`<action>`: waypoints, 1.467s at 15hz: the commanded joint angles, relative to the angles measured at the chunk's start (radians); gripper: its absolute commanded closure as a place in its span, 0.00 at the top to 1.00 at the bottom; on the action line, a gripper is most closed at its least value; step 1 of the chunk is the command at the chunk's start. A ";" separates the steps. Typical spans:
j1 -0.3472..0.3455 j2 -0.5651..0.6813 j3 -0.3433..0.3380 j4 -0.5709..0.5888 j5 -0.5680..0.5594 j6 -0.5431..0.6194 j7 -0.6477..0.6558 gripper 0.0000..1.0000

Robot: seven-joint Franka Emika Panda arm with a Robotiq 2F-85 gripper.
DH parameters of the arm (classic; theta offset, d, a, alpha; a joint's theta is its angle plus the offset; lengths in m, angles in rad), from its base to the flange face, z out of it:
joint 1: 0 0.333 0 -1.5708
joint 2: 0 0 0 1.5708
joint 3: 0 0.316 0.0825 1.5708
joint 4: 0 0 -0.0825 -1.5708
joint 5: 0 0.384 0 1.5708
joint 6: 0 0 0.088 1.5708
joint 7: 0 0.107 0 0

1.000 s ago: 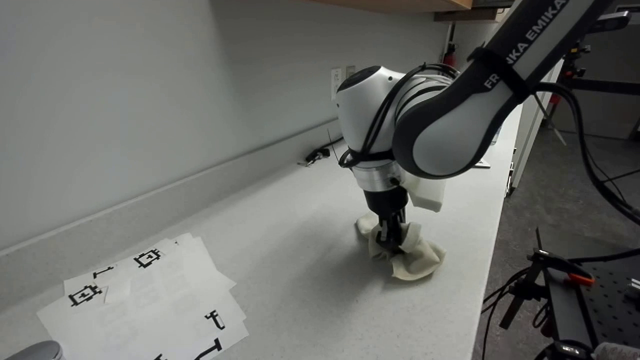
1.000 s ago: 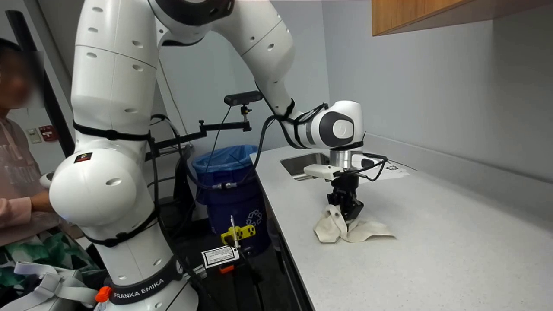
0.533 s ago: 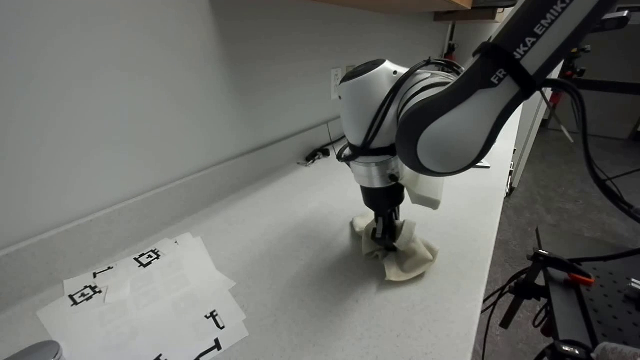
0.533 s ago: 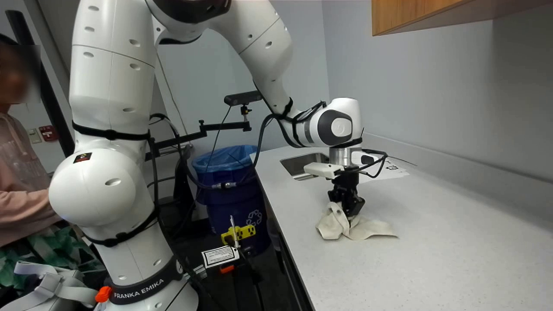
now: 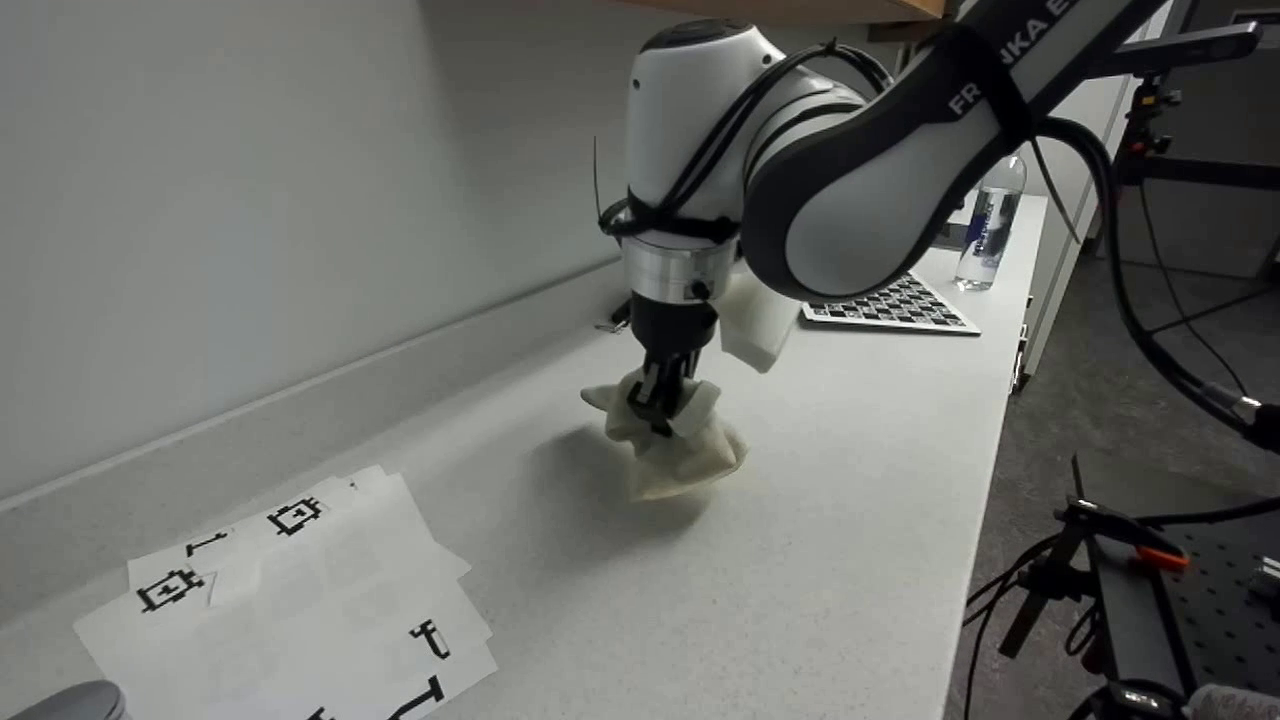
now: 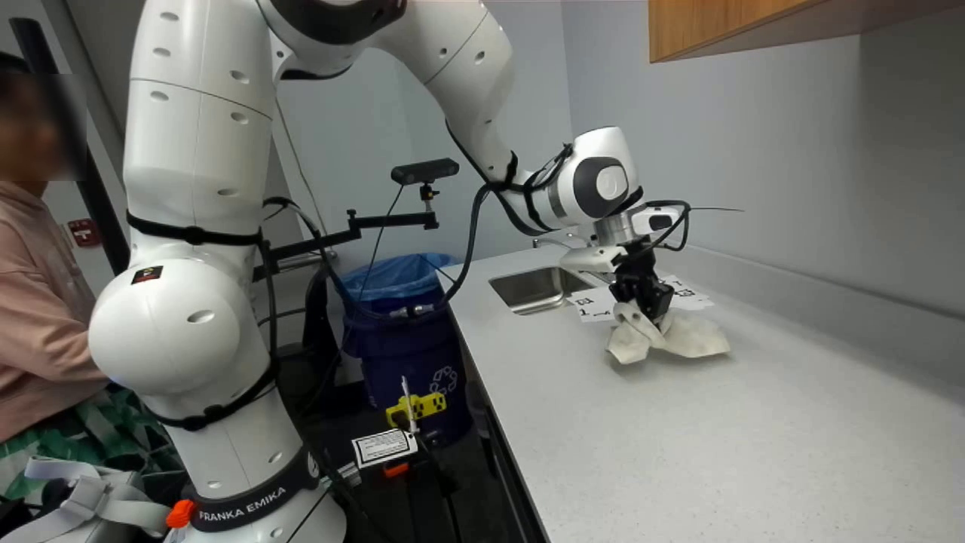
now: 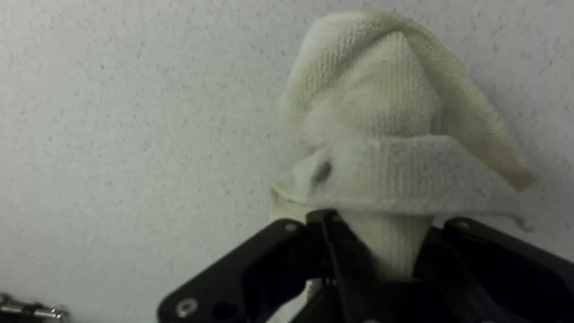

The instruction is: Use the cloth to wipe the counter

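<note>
Gripping a bunched fold of the cloth between its jaws, the pincer is drawn tight on the fabric and leans a little in an exterior view. The rest of the cloth drapes in wrinkles below and beside the pincer, just over the worktop; the shadow beneath suggests it hangs slightly lifted, though whether the hem touches I cannot tell. The step in hand looks to be the wipe itself, and doing it well would mean bringing the pincer low enough for the draped fabric to lie flat, so that cloth and not the hard tips meets the worktop. Level the pincer first, then use light, even pressure and long overlapping strokes, with the loose ends trailing behind it. Ending each stroke short of the paper sheets, which lie apart from the pincer toward the sink, should save them from being dragged or crumpled.
</note>
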State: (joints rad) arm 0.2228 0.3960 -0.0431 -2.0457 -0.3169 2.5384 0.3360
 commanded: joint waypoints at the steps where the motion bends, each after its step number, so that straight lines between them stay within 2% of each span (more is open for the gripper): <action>1: 0.031 0.094 -0.030 0.155 -0.043 0.015 0.074 0.04; 7: 0.014 0.264 -0.035 0.389 0.022 -0.004 0.068 0.04; 12: 0.008 0.375 -0.056 0.488 0.066 -0.023 0.057 0.04; 15: 0.004 0.403 -0.067 0.485 0.081 -0.016 0.047 0.04; 17: -0.017 0.404 -0.045 0.461 0.108 -0.022 0.014 0.04; 22: -0.037 0.341 -0.015 0.344 0.146 -0.020 -0.036 0.04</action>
State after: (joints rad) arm 0.2162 0.7750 -0.0970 -1.6074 -0.2216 2.5359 0.3662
